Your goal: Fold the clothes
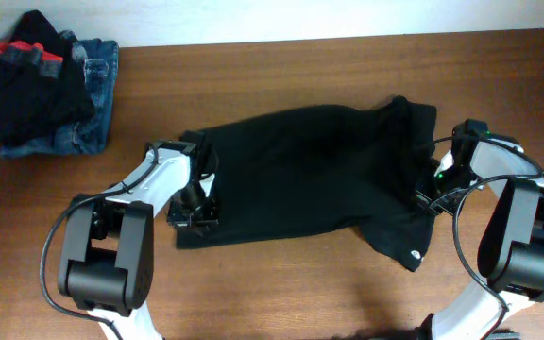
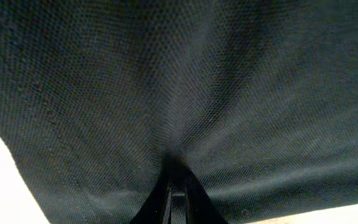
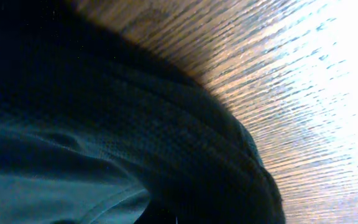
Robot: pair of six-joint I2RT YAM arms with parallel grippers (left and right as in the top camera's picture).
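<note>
I judge the black top [image 1: 300, 175] limp and light; my left gripper [image 1: 196, 213] pinches its edge, right gripper [image 1: 430, 195] closed at the opposite edge.

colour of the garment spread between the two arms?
Plain black top; clearest in the overhead view.

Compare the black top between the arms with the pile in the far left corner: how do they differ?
The top lies spread out mid-table; the pile is heaped. The top is plain black with a small white label; the pile mixes black, red trim and blue denim. The left gripper and right gripper pinch the top's ends; nothing touches the pile. Both are soft fabric, mostly black.
</note>
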